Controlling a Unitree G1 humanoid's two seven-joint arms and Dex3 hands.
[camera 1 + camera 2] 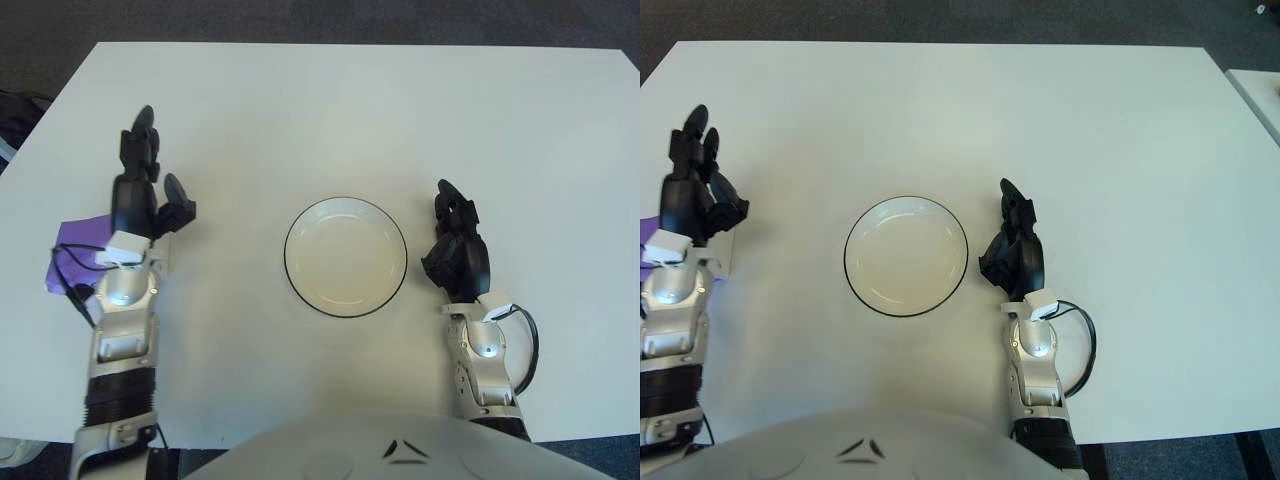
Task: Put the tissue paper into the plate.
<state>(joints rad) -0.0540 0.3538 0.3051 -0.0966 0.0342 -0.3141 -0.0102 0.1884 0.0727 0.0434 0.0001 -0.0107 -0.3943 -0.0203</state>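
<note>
Plate (345, 257) glossy, smooth, ceramic-looking; table (400, 110) matt white; tissue paper (70, 245) pack shiny purple plastic wrap

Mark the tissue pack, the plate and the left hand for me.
tissue pack (68, 243): left eye view, purple top left of the wrist.
plate (345, 312): left eye view, near rim.
left hand (140, 195): left eye view, palm.

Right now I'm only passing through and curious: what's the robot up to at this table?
It is meant to put the purple tissue pack into the plate. The left hand is over the pack's right edge at the table's left side, fingers open, gripping nothing. The plate holds nothing. The right hand shows idle just right of the plate.
</note>
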